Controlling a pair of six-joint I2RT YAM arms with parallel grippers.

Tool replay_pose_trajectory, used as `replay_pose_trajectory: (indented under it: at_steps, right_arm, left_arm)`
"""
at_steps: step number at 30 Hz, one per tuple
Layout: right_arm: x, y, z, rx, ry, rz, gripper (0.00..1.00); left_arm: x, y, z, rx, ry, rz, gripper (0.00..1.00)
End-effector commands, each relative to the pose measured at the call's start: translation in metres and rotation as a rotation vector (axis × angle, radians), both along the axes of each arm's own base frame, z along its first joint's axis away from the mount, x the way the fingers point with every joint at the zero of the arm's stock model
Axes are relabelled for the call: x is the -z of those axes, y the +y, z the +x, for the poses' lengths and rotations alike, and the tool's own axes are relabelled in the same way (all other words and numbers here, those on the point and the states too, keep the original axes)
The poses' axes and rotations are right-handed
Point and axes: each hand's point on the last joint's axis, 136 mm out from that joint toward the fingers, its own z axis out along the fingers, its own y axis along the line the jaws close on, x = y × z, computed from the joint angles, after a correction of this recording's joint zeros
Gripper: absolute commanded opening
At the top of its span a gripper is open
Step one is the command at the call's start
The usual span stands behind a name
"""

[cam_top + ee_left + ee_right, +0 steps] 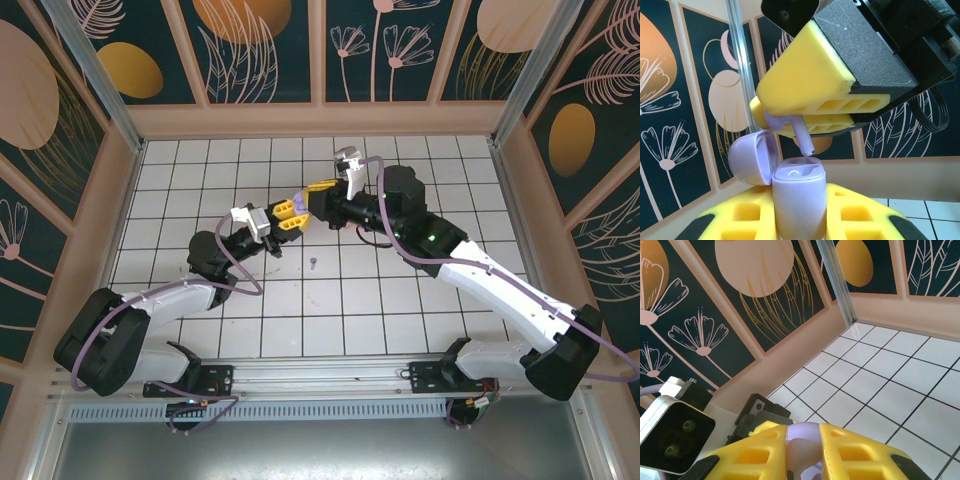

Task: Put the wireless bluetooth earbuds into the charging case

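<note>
The left hand (800,222) pinches the open charging case (799,192), the right hand (802,455) a lilac earbud (802,137) above it, whose tilted stem could jam on the rim.

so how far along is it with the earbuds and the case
Done: the lilac charging case is held in the left gripper, its lid open. In hand: the right gripper holds a lilac earbud stem-down right at the case's opening, not yet seated. Left: seating it, plus a small bud lying on the tiles.
</note>
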Motion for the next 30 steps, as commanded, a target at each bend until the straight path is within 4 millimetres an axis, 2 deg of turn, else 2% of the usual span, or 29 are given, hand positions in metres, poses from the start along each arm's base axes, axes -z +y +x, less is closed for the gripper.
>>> replay_pose_trajectory:
  at_steps: [1, 24, 30]
  right_arm:
    - [0.003, 0.008, -0.005, -0.029, -0.001, 0.003, 0.21]
    - [0.052, 0.007, -0.01, 0.045, 0.006, -0.164, 0.2]
    - [0.052, 0.0, -0.006, 0.088, -0.007, -0.173, 0.19]
  left_arm:
    - [-0.015, -0.005, -0.005, 0.035, -0.026, -0.022, 0.0]
    - [-0.026, -0.004, -0.003, 0.036, 0.001, -0.037, 0.0]
    - [-0.027, -0.004, -0.003, 0.038, 0.0, -0.037, 0.0]
